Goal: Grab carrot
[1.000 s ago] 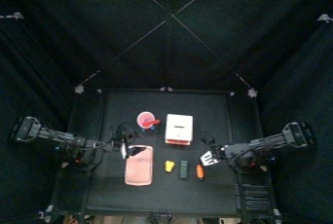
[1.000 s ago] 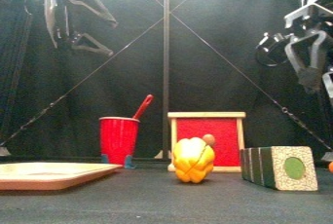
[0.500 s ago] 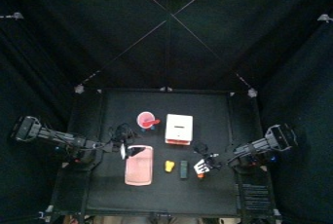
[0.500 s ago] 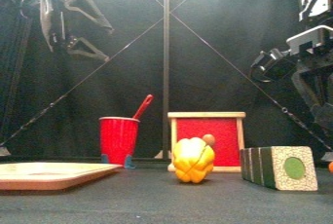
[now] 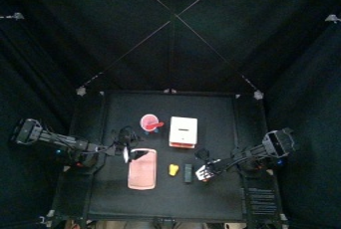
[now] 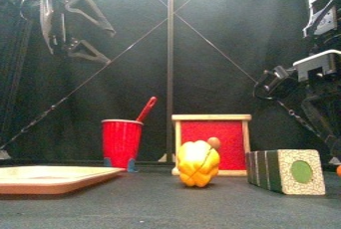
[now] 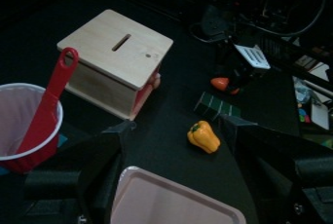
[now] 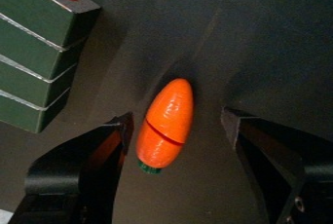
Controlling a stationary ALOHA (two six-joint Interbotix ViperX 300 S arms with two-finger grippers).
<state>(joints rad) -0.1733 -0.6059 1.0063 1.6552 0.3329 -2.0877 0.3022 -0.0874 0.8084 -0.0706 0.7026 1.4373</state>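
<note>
The carrot (image 8: 166,123) is a slim orange-red piece lying on the black table beside a dark green box (image 8: 39,62). My right gripper (image 8: 177,121) is open, low over the carrot, with one jaw on each side of it and not touching it. In the top view the right gripper (image 5: 205,172) is at the table's front right. The carrot also shows in the left wrist view (image 7: 221,84) as a small red spot. My left gripper (image 6: 76,26) is open and empty, held high at the left.
A yellow-orange piece (image 5: 174,170) lies next to a pink tray (image 5: 143,169). A red cup (image 6: 122,141) with a spoon and a wooden box (image 6: 213,143) stand behind. The green box (image 6: 284,170) stands at the front right.
My right arm has come down and forward, bringing its open gripper over the carrot. The left arm has barely moved.
</note>
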